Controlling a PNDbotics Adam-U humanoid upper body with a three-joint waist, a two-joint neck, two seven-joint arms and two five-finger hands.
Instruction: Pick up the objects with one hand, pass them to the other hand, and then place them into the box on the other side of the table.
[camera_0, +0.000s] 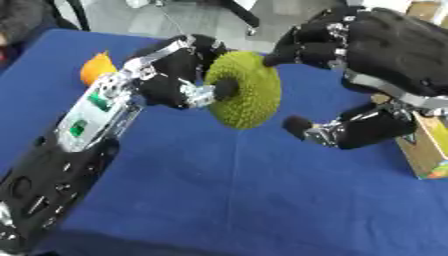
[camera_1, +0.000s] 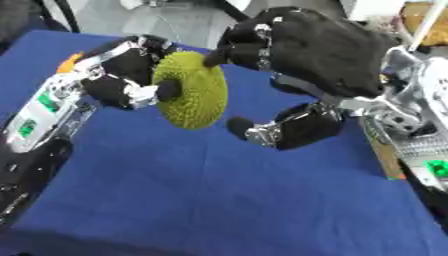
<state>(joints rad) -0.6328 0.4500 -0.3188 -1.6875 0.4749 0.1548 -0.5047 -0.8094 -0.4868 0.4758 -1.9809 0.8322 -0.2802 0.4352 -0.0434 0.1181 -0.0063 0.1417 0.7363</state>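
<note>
A bumpy yellow-green fruit (camera_0: 248, 90) hangs above the blue table (camera_0: 245, 200), held by my left hand (camera_0: 179, 75), whose fingers and thumb curl round its left side. My right hand (camera_1: 306, 55) is right beside the fruit on its right. Its fingers arch over the fruit's top edge and its thumb (camera_0: 306, 127) sits just below and to the right, without closing on it. An orange fruit (camera_0: 96, 67) lies on the table behind my left forearm, partly hidden. A cardboard box (camera_0: 429, 150) stands at the table's right edge, mostly behind my right hand.
The blue cloth covers the whole table, with open surface in front of both hands. Grey floor and dark stands lie beyond the far edge. My metal right wrist with a green light (camera_1: 433, 167) shows at the right.
</note>
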